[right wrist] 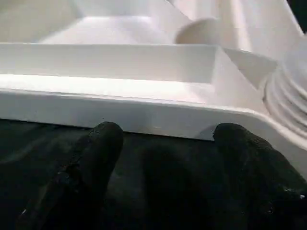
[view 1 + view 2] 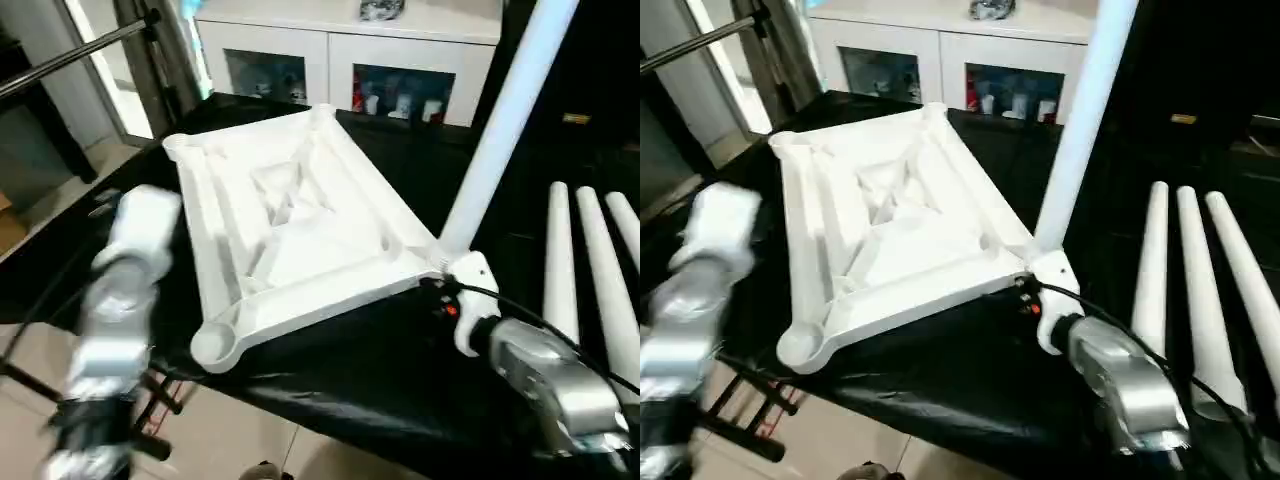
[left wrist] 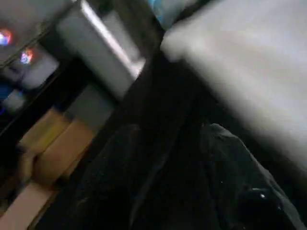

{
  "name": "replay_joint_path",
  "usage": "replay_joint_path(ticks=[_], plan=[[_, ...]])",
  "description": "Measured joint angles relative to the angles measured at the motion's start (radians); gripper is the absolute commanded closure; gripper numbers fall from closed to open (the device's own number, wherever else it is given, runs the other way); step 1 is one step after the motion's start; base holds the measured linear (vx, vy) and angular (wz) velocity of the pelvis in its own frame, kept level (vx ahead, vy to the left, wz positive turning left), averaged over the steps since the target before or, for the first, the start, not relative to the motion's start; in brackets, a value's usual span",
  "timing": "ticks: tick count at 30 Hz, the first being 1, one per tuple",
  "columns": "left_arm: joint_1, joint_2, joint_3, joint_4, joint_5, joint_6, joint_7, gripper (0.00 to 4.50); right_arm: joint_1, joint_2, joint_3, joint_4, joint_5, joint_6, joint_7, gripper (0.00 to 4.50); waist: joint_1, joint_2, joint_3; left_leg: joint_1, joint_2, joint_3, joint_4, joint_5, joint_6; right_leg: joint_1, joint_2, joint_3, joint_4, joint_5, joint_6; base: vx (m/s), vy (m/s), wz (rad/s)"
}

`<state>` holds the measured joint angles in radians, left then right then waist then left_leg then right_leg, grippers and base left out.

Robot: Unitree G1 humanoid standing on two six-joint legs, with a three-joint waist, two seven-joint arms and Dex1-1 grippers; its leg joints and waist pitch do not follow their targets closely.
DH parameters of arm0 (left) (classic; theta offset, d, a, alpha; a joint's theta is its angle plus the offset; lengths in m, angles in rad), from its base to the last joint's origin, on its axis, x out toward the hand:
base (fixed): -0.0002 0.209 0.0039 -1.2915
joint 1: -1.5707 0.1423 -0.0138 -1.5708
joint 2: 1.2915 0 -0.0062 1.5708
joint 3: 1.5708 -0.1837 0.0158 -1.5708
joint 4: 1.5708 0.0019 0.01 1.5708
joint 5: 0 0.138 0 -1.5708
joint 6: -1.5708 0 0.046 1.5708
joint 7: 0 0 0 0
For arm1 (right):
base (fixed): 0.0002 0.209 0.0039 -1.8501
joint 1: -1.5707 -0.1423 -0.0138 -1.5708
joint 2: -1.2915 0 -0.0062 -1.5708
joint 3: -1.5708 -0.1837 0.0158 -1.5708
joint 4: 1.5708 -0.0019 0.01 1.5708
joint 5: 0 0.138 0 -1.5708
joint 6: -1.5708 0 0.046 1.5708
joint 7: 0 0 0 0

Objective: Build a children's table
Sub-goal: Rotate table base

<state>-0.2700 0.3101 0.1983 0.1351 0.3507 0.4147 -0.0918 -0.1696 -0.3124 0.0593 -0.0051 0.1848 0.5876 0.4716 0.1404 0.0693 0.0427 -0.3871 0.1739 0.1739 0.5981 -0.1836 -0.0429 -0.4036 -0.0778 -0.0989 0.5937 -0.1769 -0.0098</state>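
Observation:
The children's table top (image 2: 290,215) lies upside down on a black cloth, its ribbed X-braced underside up. One white leg (image 2: 500,120) stands upright in the near right corner socket. Three more legs (image 2: 562,265) lie side by side on the cloth to the right. My right gripper (image 1: 170,136) is open just short of the top's rim (image 1: 144,115) beside that socket, with nothing between its black fingers (image 1: 103,148). My left arm (image 2: 125,290) hangs blurred off the top's left edge, over the cloth's border.
A white glass-door cabinet (image 2: 350,55) stands behind the work surface. A metal bar (image 2: 70,55) crosses the far left. The black cloth (image 2: 350,385) ends near the front, with floor and a black stand frame (image 2: 160,400) below.

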Motion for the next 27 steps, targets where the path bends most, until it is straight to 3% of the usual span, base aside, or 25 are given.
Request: replay_joint_path(ticks=[5,8,12,19,27], plan=[[0.051,0.004,-0.031,-0.005,-0.002,0.097,-0.077,2.25,-0.033,0.023,0.001,0.035,-0.016,0.010,-0.036,0.93,0.000,-0.005,0.001,0.000,0.000,0.000,0.000,0.000,0.000,0.000,0.000,0.001,0.000,0.000,0.000,0.000,0.000,0.00],[0.082,0.009,-0.087,-0.057,-0.042,0.161,-0.187,2.25,-0.040,0.026,0.004,0.044,-0.019,0.011,-0.045,0.93,0.000,-0.006,0.001,0.001,0.000,0.000,0.000,0.000,0.000,0.000,0.000,0.001,0.000,0.000,0.000,0.000,0.000,0.00],[0.103,0.040,-0.196,-0.106,-0.104,0.117,-0.349,2.25,-0.044,0.027,0.004,0.050,-0.025,0.011,-0.052,0.93,0.002,-0.007,0.001,0.001,0.000,0.000,-0.001,0.000,0.000,0.001,0.000,0.001,0.000,0.000,0.000,0.000,0.000,0.00],[0.091,-0.006,-0.274,-0.121,-0.161,0.104,-0.445,2.25,-0.047,0.015,-0.002,0.047,-0.025,0.017,-0.052,0.93,0.004,-0.007,0.001,0.000,-0.001,0.000,-0.001,0.000,0.000,0.002,0.000,0.002,0.000,0.000,0.000,0.000,0.000,0.00],[-0.011,-0.050,-0.345,-0.045,-0.184,-0.004,-0.483,2.25,-0.037,-0.016,-0.032,-0.049,-0.017,0.069,-0.054,0.93,0.001,-0.008,0.001,0.000,-0.001,0.000,-0.001,0.000,0.000,0.001,0.000,0.002,0.001,0.000,0.000,0.000,0.000,0.00]])
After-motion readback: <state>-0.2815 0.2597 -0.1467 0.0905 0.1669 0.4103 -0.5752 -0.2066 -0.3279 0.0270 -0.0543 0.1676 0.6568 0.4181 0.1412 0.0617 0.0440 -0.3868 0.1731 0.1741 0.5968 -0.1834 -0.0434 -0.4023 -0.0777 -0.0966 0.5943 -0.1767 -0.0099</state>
